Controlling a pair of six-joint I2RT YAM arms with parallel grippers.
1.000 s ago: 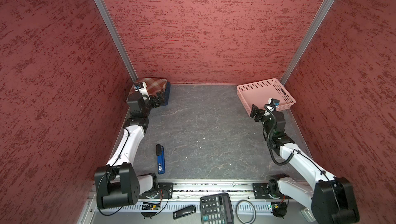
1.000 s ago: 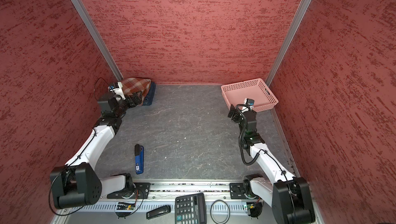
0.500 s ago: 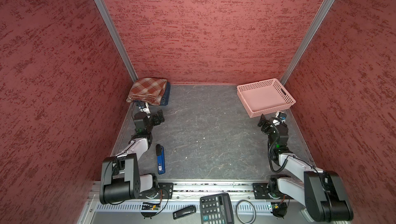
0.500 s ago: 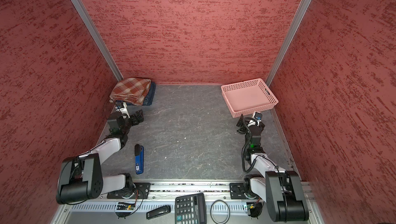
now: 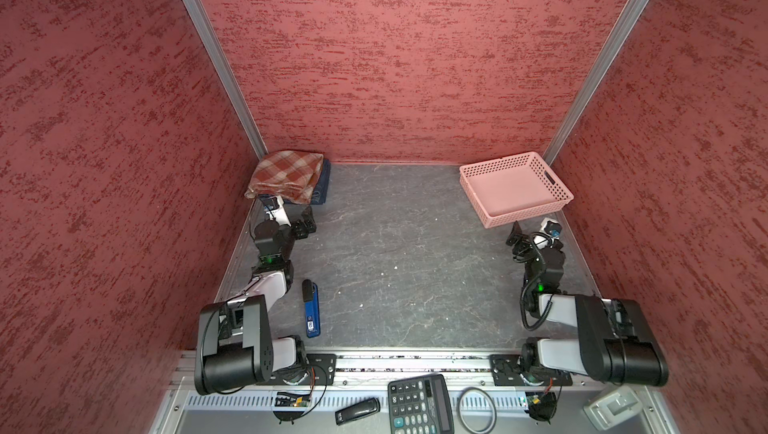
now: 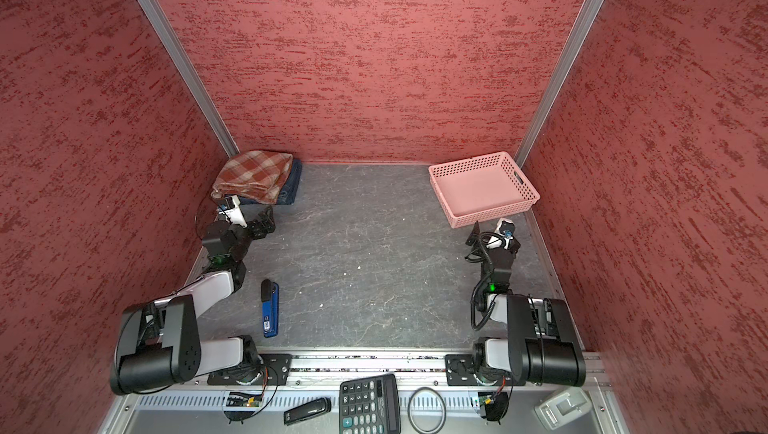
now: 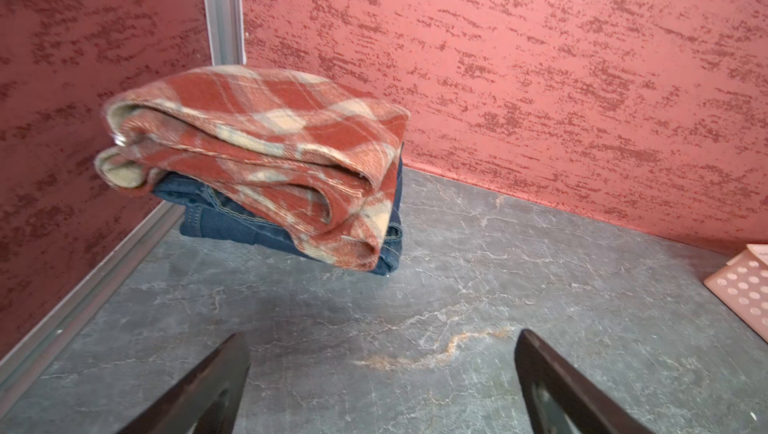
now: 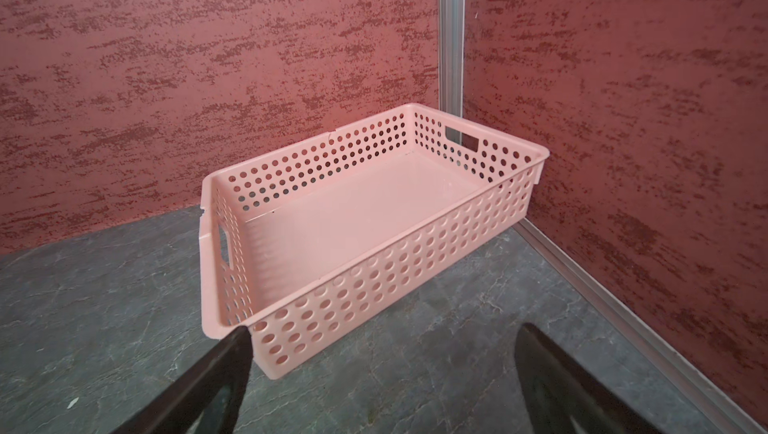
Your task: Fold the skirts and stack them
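The skirts lie folded in one stack in the back left corner. The rust-red and cream plaid skirt (image 5: 286,176) (image 6: 253,176) (image 7: 257,149) is on top, and dark blue denim (image 5: 322,187) (image 6: 291,186) (image 7: 232,226) shows beneath it. My left gripper (image 5: 305,225) (image 6: 264,225) (image 7: 382,340) is open and empty, held well above the table a short way in front of the stack, touching nothing. Well above the table in front of the pink basket, my right gripper (image 5: 525,236) (image 6: 486,238) (image 8: 382,336) is open with only bare table between its fingers.
An empty pink perforated basket (image 5: 528,213) (image 6: 494,213) (image 8: 374,286) sits in the back right corner. A blue and black tool (image 5: 311,307) (image 6: 269,307) lies near the left arm. A calculator (image 5: 419,409) and a cable ring (image 5: 476,409) rest on the front ledge. Red walls close three sides.
Both arms have drawn back toward the front and folded lower. The left gripper has come away from the skirt stack, the right one away from the basket. Both stayed open.
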